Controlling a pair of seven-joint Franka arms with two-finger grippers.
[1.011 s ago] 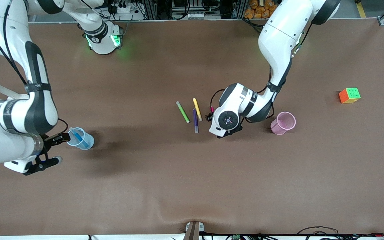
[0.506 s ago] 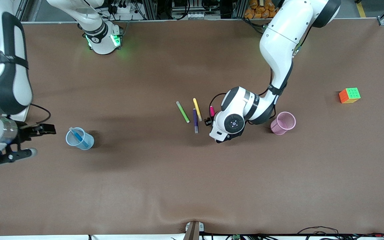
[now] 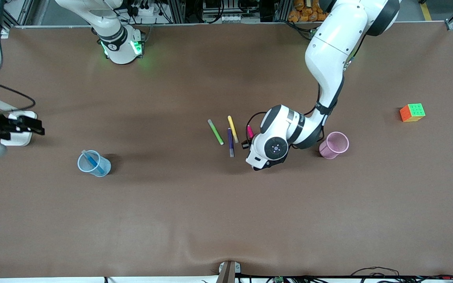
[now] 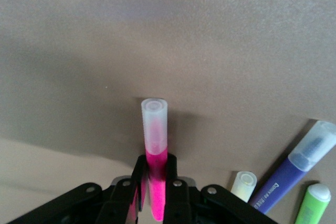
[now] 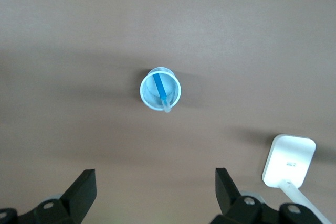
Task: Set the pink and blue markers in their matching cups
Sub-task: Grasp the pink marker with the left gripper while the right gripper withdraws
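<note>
You have the bright blue marker (image 3: 93, 164) standing in the translucent pale blue cup (image 3: 94, 164), right gripper (image 5: 155, 192) rising away with jaws spread, and left gripper (image 4: 153, 179) pinching the magenta-pink marker (image 4: 154, 145), seemingly for the nearby pale pink cup (image 3: 334, 145) on the bench (image 3: 226, 220).

A broad desk covered in a matte brown mat (image 3: 195, 220) fills nearly the whole front view, its surface showing faint creases and a slight bulge near the middle of the edge nearest the front camera. Soft, diffuse shadows lie across the mat, and a green glow (image 3: 148, 63) tints it close to the edge farthest from the front camera. Along that edge runs a row of silver aluminium framing with black cables (image 3: 218, 11) and an orange pile (image 3: 305, 10). A silver metal bracket (image 3: 451, 25) sits at one corner, with grey floor and a yellow stripe (image 3: 426, 10) beside it.
</note>
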